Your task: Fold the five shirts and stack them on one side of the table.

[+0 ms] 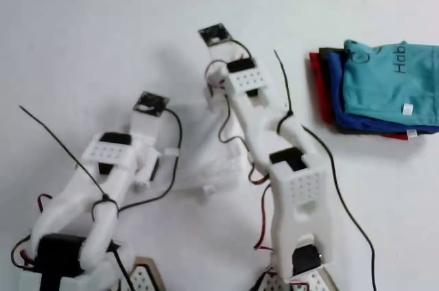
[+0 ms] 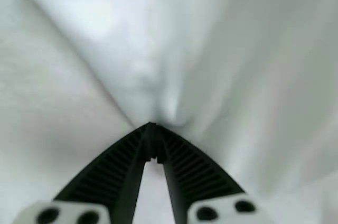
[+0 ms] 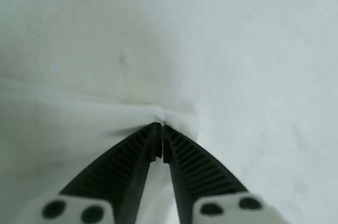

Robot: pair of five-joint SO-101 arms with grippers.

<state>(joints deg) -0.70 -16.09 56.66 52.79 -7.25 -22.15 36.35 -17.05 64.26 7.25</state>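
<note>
- Left gripper (image 2: 152, 129) is pinched tight on the white shirt (image 1: 214, 162), mid-table between the arms.
- Right gripper (image 3: 160, 128) is likewise closed on a fold.
- Folded stack (image 1: 384, 92) lies at the 3 o'clock side of the table (image 1: 82, 37).

The stack of folded shirts (image 1: 384, 92) blocks the right edge of the surface (image 1: 89, 37). One arm (image 1: 103, 171), the other arm (image 1: 264, 123) and trailing cables (image 1: 346, 202) crowd the near middle, a white shirt (image 1: 216, 164) bunched between them. Passage lies along the surface's far and left stretches.
</note>
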